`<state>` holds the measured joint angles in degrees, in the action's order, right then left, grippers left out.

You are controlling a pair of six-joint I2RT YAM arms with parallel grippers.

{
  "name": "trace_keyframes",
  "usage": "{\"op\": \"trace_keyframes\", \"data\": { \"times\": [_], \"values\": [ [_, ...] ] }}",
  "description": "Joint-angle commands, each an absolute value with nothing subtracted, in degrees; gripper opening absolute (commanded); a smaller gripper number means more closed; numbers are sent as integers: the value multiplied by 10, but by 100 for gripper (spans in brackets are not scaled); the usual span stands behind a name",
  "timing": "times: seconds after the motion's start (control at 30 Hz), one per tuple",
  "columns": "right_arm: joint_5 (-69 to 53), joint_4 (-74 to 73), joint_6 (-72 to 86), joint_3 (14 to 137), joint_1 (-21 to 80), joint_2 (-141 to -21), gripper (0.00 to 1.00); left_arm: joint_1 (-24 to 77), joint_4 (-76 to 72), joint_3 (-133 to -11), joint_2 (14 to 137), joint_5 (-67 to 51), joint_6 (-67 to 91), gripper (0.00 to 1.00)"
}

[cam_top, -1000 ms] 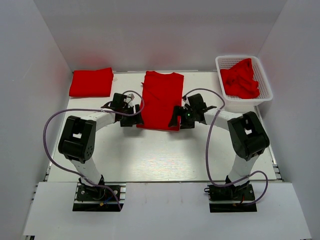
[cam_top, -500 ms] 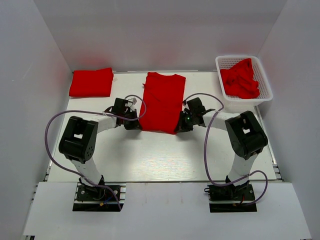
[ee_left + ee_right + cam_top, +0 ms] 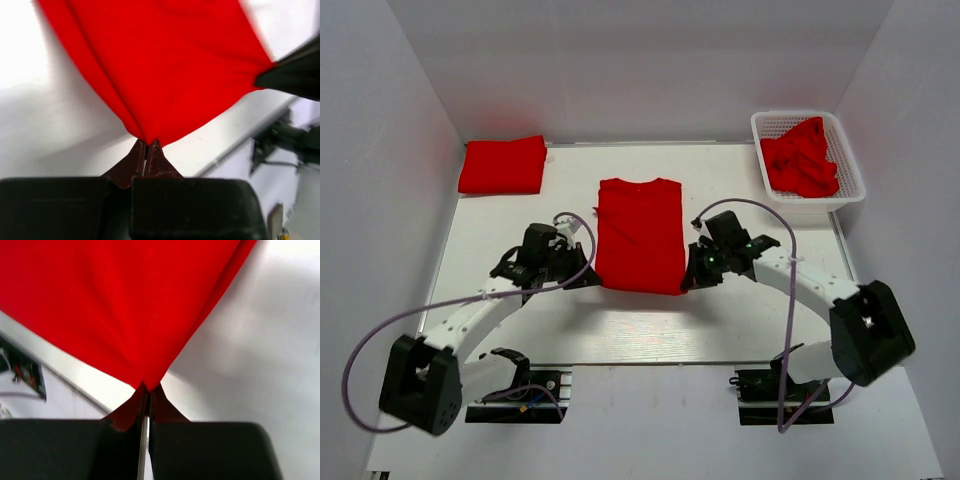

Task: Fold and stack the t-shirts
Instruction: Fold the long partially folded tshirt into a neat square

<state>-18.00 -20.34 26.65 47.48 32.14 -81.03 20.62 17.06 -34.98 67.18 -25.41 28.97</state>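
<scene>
Two near corners of the red t-shirt (image 3: 640, 232) lying in the middle of the counter (image 3: 740, 195) are pinched, one in the clenched left pincer (image 3: 590, 281), one in the clenched right pincer (image 3: 688, 284), and the cloth looks light and limp, best taken by hem corners

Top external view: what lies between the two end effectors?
The red t-shirt, near corners pinched by the left end effector and right end effector; top view shows it.

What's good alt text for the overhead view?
Left fingers and right fingers pinch the near corners of a bright red cloth t-shirt. A folded red t-shirt lies far left; a white plastic mesh basket of crumpled red shirts, far right.
</scene>
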Motion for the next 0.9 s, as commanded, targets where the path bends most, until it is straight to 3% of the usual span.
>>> {"op": "trace_keyframes", "data": {
  "times": [0.0, 0.3, 0.6, 0.87],
  "values": [
    [-184, -322, 272, 472, 337, -741, 0, 214, 265, -360, 592, -295, 299, 0],
    [-144, -440, 282, 596, 342, -677, 0, 214, 415, -520, 562, -241, 298, 0],
    [-93, -446, 251, 711, 332, -773, 0, 208, 354, -573, 636, -186, 314, 0],
    [-73, -416, 236, 790, 307, -854, 0, 203, 312, -641, 692, -44, 324, 0]
  ]
}}
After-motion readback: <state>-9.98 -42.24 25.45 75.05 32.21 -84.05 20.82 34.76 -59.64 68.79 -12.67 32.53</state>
